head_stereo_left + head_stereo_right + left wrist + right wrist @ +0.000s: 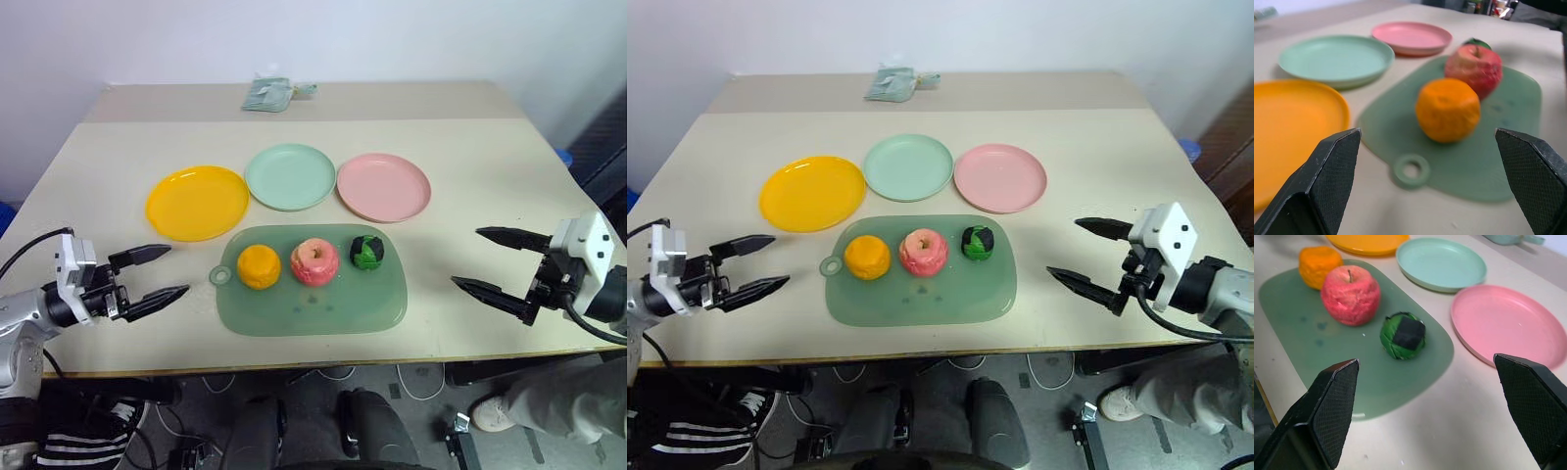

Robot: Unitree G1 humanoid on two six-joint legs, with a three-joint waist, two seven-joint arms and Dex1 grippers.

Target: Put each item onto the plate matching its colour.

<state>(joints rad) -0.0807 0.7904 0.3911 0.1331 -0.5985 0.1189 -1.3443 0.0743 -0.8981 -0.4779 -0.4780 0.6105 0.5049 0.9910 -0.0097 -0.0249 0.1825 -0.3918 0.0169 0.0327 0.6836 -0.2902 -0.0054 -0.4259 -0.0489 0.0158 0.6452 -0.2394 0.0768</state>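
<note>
Left end effector (157, 274) hovers over tabletop (470, 176), fingers apart, empty. Three plates in row: orange-yellow plate (197, 203), mint green plate (290, 176), pink plate (383, 186). Three items on green board (313, 304): orange fruit (259, 266), pink-red apple (313, 261), green-and-black ball (367, 253). Right end effector (495, 262) apart, empty. Nothing sorted yet; likely next: reach and grasp one item.

No text, label, brand, number or sign can be read on anything in these views.
</note>
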